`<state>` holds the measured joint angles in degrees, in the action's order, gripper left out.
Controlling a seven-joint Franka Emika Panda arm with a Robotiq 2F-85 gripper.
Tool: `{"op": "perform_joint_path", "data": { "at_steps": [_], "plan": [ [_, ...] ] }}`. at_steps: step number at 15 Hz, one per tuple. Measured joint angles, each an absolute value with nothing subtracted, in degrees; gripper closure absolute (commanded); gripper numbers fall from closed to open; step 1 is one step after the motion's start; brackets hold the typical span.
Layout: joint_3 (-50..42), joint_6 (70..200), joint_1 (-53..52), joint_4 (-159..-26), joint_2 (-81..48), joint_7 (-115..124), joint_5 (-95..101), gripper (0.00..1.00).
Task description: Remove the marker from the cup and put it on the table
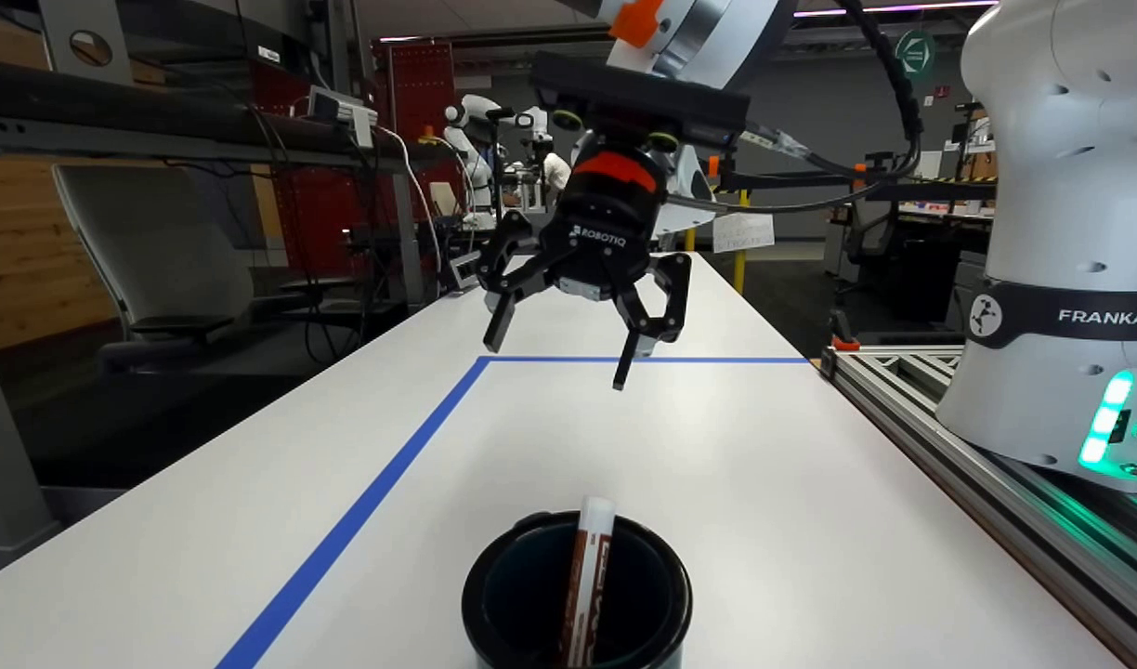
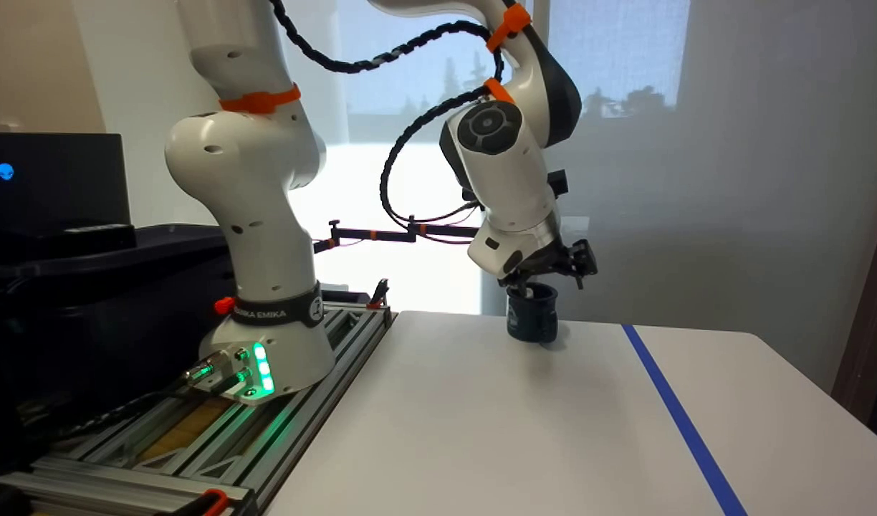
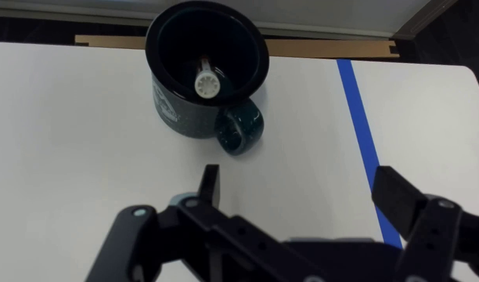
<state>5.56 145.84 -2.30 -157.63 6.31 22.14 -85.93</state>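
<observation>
End effector (image 1: 555, 367): stood wide
Marker (image 1: 587, 585): showed lengthwise in an exterior view
Cup (image 3: 188, 119): wrist view alone bared handle loop (image 3: 249, 119)

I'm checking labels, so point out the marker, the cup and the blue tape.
Marker (image 1: 587, 583), in an exterior view: printed body.
Cup (image 2: 532, 317), in an exterior view: outer wall.
Blue tape (image 3: 362, 131), wrist view: middle stretch.
</observation>
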Motion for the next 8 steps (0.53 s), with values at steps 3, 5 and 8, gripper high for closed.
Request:
{"op": "perform_joint_path", "data": {
  "at_steps": [3,5,8],
  "plan": [
    [5.47,143.77,-2.30,-157.63,6.23,25.34,-85.99,0.00],
    [5.59,141.81,-2.38,-157.63,5.86,26.96,-85.98,0.00],
    [5.86,139.48,-2.94,-157.64,4.75,28.48,-85.89,0.00]
  ]
}}
